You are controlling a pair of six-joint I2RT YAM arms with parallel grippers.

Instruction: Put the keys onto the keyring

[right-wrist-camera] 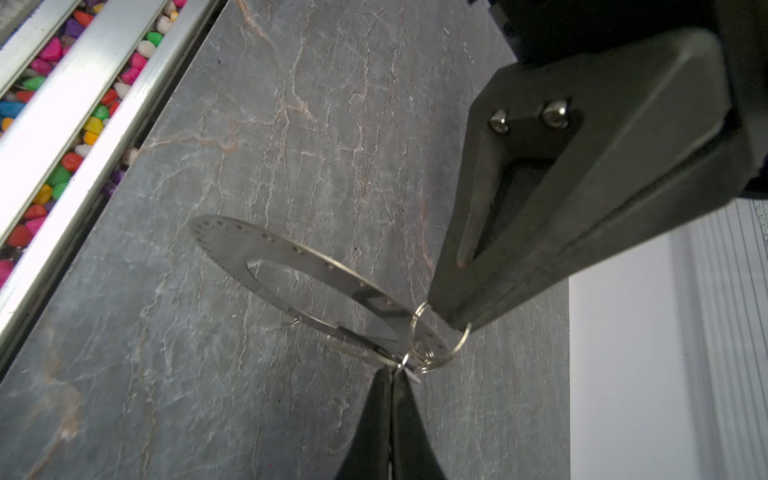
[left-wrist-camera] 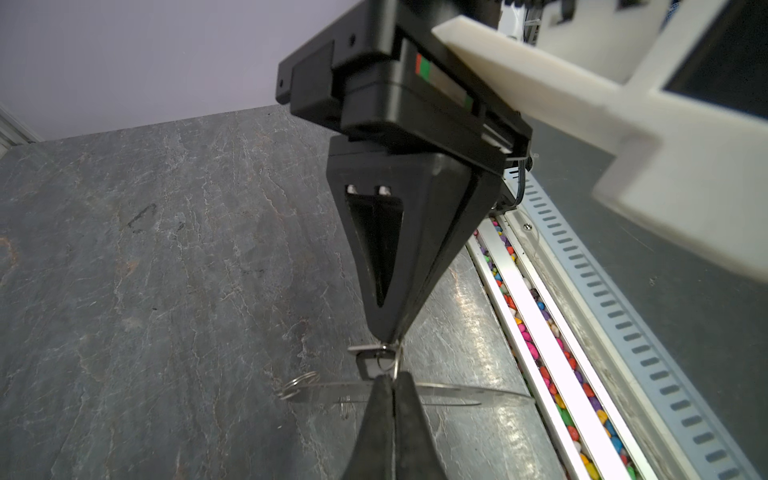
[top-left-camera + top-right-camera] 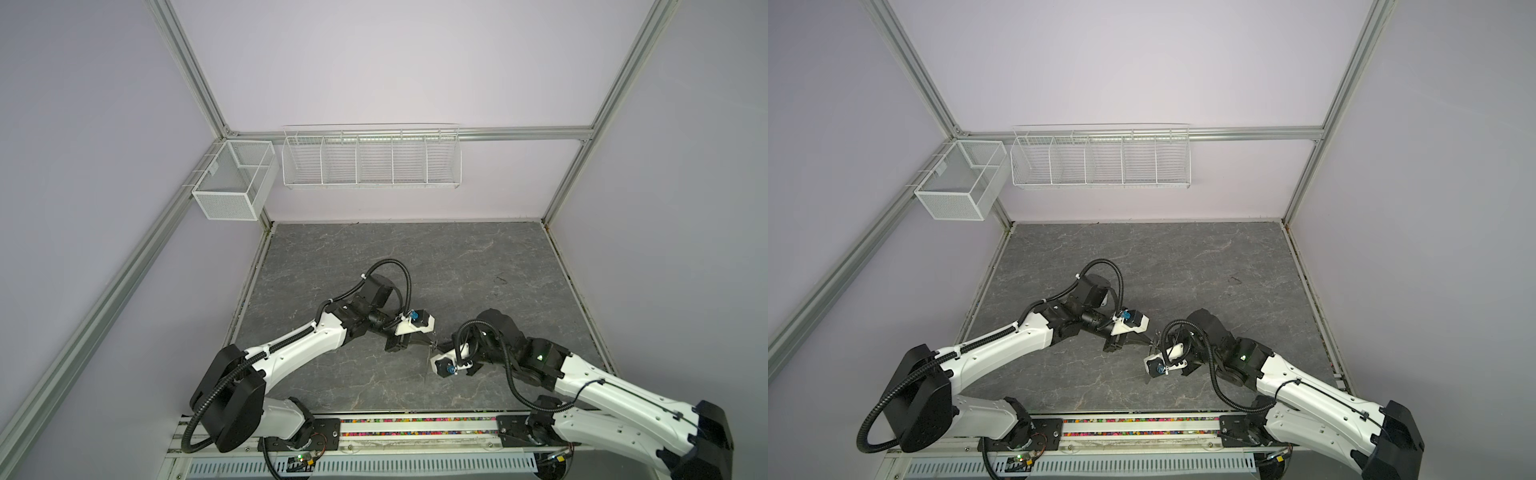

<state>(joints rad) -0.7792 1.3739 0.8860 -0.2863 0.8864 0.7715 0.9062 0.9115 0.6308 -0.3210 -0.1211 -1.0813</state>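
keyring (image 1: 249,249) tilted; left gripper (image 1: 455,324) clamped on split ring (image 1: 417,318); right gripper (image 1: 391,372) closed at rim, hold unclear.

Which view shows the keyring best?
Right wrist: the keyring shows its flat face, central hole and rim holes. Left wrist sees the keyring edge-on. Both top views show at most a thin sliver.

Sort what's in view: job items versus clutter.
Job: keyring, split ring pinched by the left tool, dark-tagged key, right tool gripping the keyring's edge.
Clutter: wire rack, mesh basket, coloured pebbles.
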